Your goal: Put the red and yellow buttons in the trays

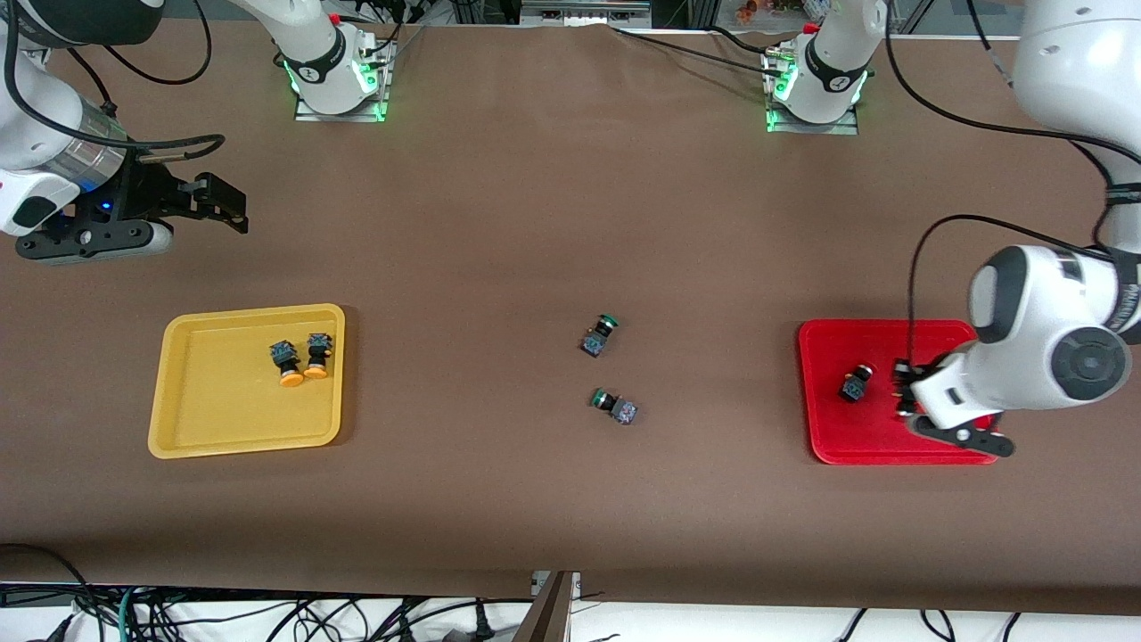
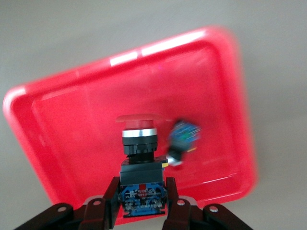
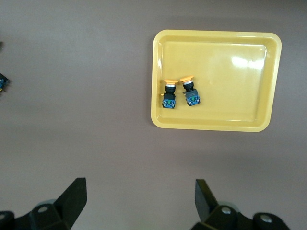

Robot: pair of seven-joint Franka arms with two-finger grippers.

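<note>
My left gripper hangs over the red tray, shut on the blue-grey base of a red button, whose cap points away from the fingers. A second red button lies on its side in the red tray. Two yellow buttons lie side by side in the yellow tray. My right gripper waits open over bare tablecloth at the right arm's end, with nothing between its fingers.
Two green-capped buttons lie on the brown cloth mid-table between the trays. Cables hang along the table edge nearest the front camera.
</note>
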